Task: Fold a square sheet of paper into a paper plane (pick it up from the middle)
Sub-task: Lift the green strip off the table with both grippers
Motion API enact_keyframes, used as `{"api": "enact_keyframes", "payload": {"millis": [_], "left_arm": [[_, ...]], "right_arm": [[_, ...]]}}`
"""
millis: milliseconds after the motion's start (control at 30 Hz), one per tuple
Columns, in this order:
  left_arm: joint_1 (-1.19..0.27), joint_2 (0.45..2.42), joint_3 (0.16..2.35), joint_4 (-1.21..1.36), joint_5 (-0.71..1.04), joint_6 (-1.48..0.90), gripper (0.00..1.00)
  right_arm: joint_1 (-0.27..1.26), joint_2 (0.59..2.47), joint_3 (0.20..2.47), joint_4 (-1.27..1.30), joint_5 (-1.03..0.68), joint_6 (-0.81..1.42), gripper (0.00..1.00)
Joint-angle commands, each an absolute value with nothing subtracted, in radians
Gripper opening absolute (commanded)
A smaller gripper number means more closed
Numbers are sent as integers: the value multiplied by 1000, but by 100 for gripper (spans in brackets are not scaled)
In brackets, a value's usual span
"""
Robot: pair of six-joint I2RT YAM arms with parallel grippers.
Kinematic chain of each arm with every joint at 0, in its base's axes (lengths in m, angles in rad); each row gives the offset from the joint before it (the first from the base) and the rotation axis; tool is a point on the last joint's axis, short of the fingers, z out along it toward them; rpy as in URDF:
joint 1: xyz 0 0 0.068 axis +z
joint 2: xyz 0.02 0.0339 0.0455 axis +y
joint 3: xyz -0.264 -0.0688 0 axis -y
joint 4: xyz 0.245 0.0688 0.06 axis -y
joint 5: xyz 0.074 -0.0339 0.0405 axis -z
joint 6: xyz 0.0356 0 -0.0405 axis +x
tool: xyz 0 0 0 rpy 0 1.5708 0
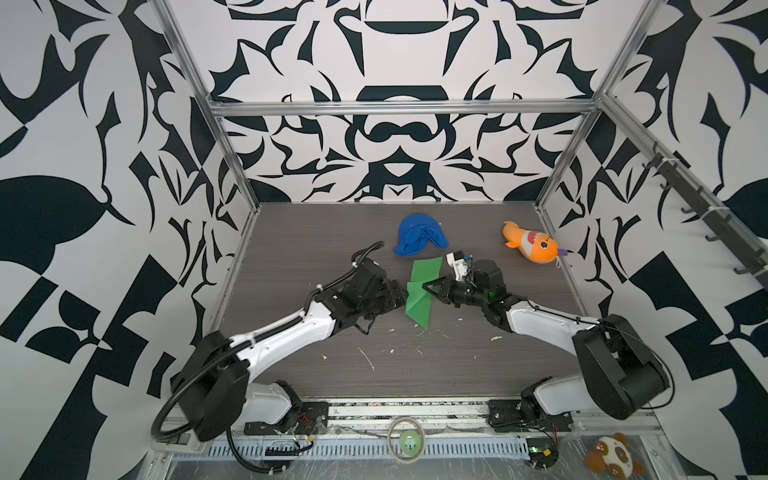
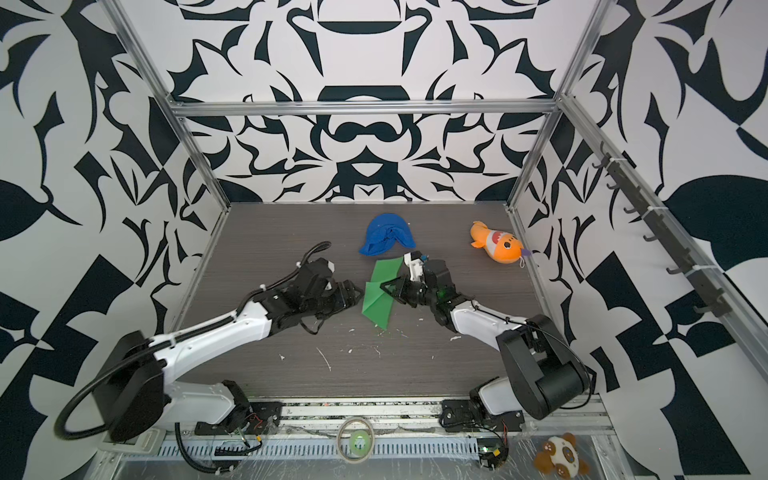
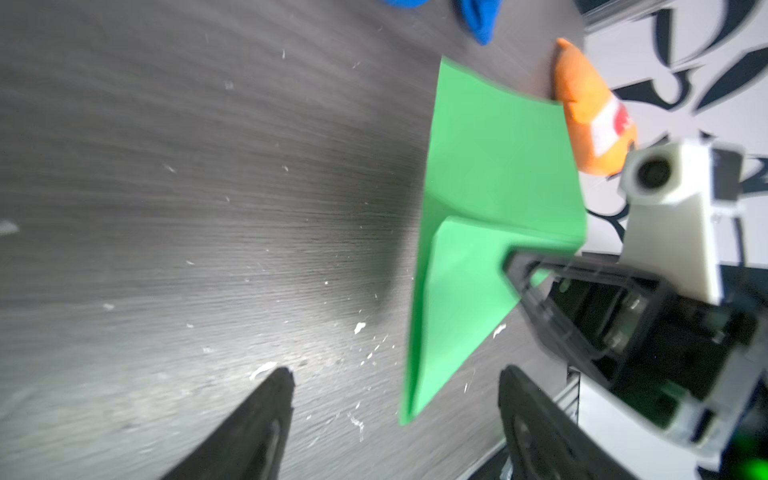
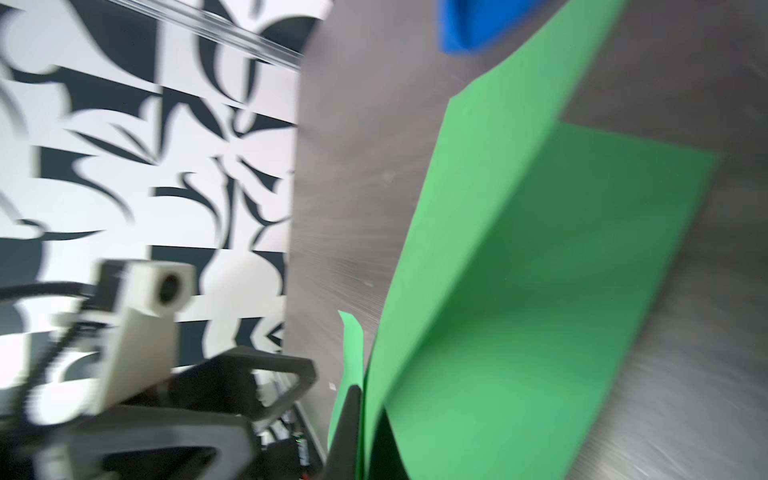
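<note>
Table [image 1: 291, 257]: dark wood-grain top, flecked with white scraps. Left arm [image 1: 286, 332] and right arm [image 1: 540, 322]: both reach in to the middle and meet nose to nose across the work. Green sheet of paper [image 1: 417, 307]: partly folded, one flap creased over. It sits mid-table between the two grippers and appears lifted, with a shadow on the wood beside it in the left wrist view. Its long axis runs from the far end by the blue cloth [image 1: 419, 235] down to a point toward the near edge. Orange plush fish [image 1: 530, 245]: far right, well apart from the work. Right gripper [image 1: 426, 287]: jaws closed, pinching the sheet at about mid-length from the right side. Left gripper [image 3: 395, 370]: jaws wide apart and holding nothing, just beside the sheet's left edge; contact cannot be told. The sheet lies directly ahead of it. Judgement: the left gripper is the free one and nearest the near point, so the next crease likely falls to it.
</note>
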State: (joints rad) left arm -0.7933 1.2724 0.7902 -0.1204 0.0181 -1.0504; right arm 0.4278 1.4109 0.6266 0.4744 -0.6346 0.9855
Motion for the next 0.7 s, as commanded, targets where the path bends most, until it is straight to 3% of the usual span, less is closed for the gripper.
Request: {"api": "enact_keyframes", "payload": {"millis": [0,233,333,667], "left_arm": [[-771,1195,725,32,76,-1097,91],[-734,1158,680,226,187,-1144,92],[-722,1164,678,292,210,-1152,88],[-708,1211,687,404,267,-1158,54]], "right_arm": [[431,1395,694,597,-707,1086,0],[430,1439,738,785,-785,1262,0],[432,1439,739,798,-790,1285,0],[431,1443,748,788,-798,1324,0]]}}
